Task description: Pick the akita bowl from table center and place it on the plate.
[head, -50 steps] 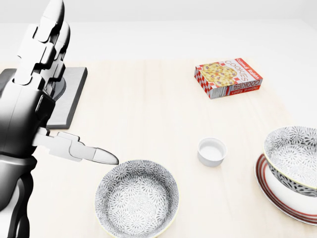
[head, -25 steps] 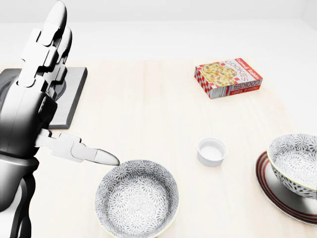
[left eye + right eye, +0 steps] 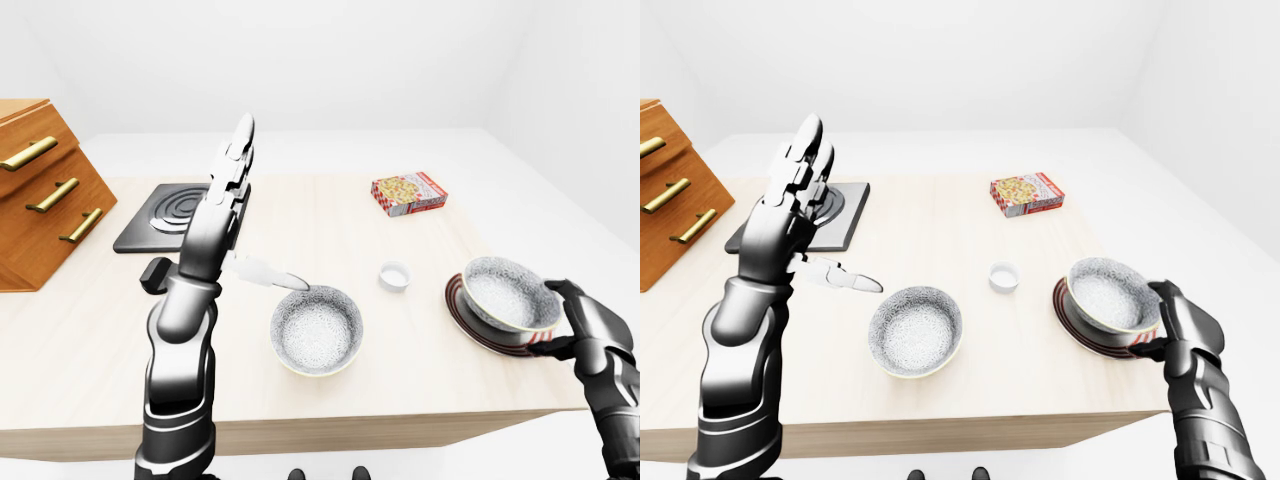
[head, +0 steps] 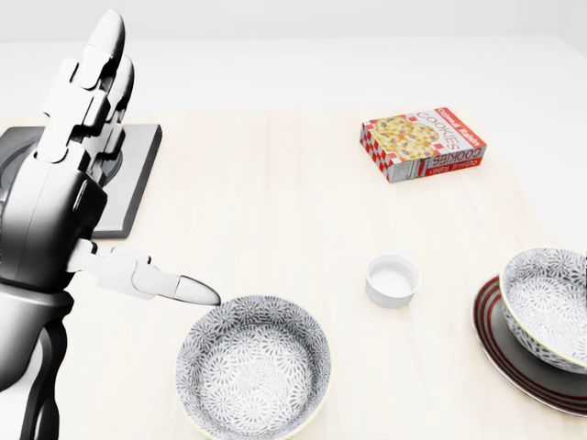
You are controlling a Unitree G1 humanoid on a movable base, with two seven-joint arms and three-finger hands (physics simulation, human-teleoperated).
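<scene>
Left-eye view: the akita bowl (image 3: 505, 293) rests on the plate (image 3: 468, 326); our right hand (image 3: 588, 322) curls at its rim, grip we cannot tell. Head view: our left hand (image 4: 57, 209) is raised, fingers spread. Right-eye view: second bowl (image 3: 915, 331) mid-table.

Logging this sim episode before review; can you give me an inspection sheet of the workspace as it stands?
Surface: light wooden table, level.
Job's things: patterned bowl resting on the striped plate, right side of the views.
Clutter: second bowl near the bottom centre, white cup, cookie box, hotplate at left.
Grippers: left hand raised, open, empty; right hand gripping the bowl's rim.
Cables: nothing seen.
Surroundings: wooden drawer cabinet at left, white walls.
</scene>
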